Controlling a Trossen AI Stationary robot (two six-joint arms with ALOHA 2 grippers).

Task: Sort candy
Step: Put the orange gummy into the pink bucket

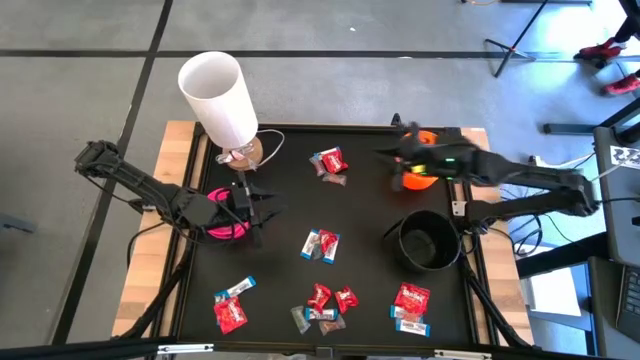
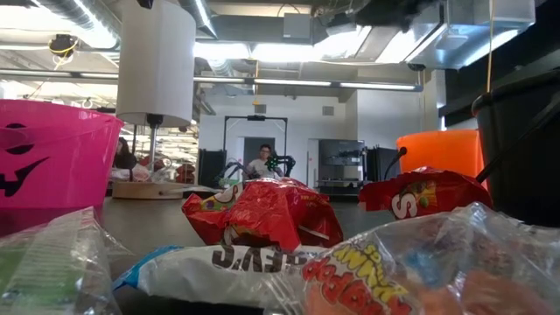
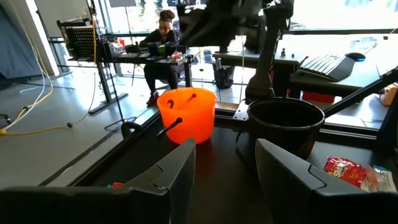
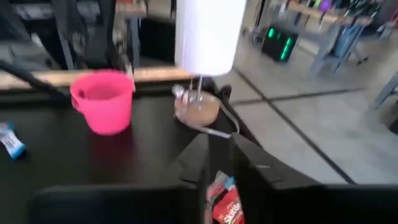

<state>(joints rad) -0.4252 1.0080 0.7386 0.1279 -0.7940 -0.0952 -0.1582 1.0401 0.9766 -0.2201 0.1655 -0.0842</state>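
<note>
Red candy [image 4: 227, 208] between right gripper [image 4: 217, 163] fingers, narrowly apart, over orange bowl [image 1: 420, 160]; left gripper [image 3: 225, 168] open.

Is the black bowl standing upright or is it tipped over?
Upright. The black bowl shows its round open mouth straight up to the high view, and the left wrist view shows its rim level.

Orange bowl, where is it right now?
In the high view the orange bowl sits at the table's far right, just behind the black bowl, with the right hand hovering over it and mostly hiding it.
</note>
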